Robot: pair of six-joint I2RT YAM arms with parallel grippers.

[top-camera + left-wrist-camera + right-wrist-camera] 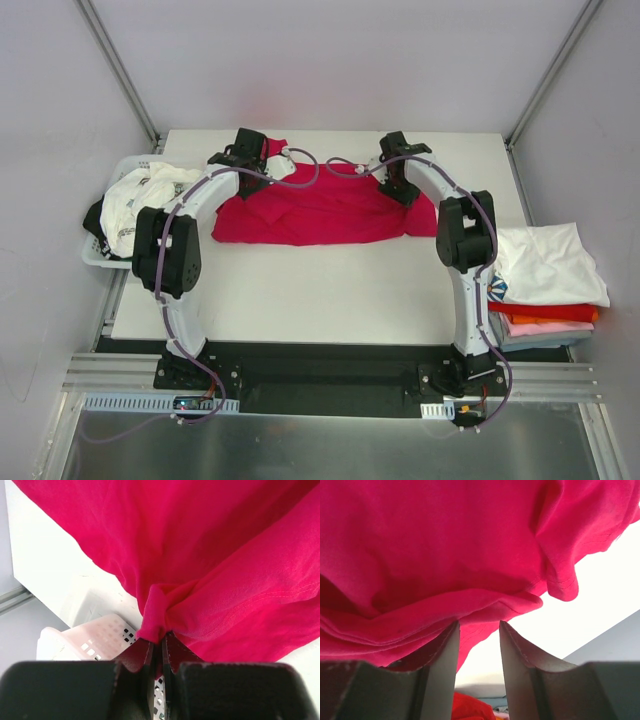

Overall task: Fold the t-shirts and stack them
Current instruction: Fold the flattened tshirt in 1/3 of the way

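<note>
A crimson-magenta t-shirt [320, 212] lies spread and partly folded across the far half of the table. At the shirt's far left, my left gripper [262, 170] is shut on a bunched pinch of it. In the left wrist view the cloth [210, 555] fans out from the closed fingertips of the left gripper [161, 640]. My right gripper [395, 180] is at the shirt's far right edge. In the right wrist view the jaws of the right gripper [479, 625] stand apart, and folded layers of the shirt [445, 545] rest across their tips without being clamped.
A white plastic basket [105, 250] holding white printed and dark shirts [140, 200] sits off the table's left edge. At the right edge is a stack of folded shirts [545, 312], white on top [545, 262], with red, orange and pink below.
</note>
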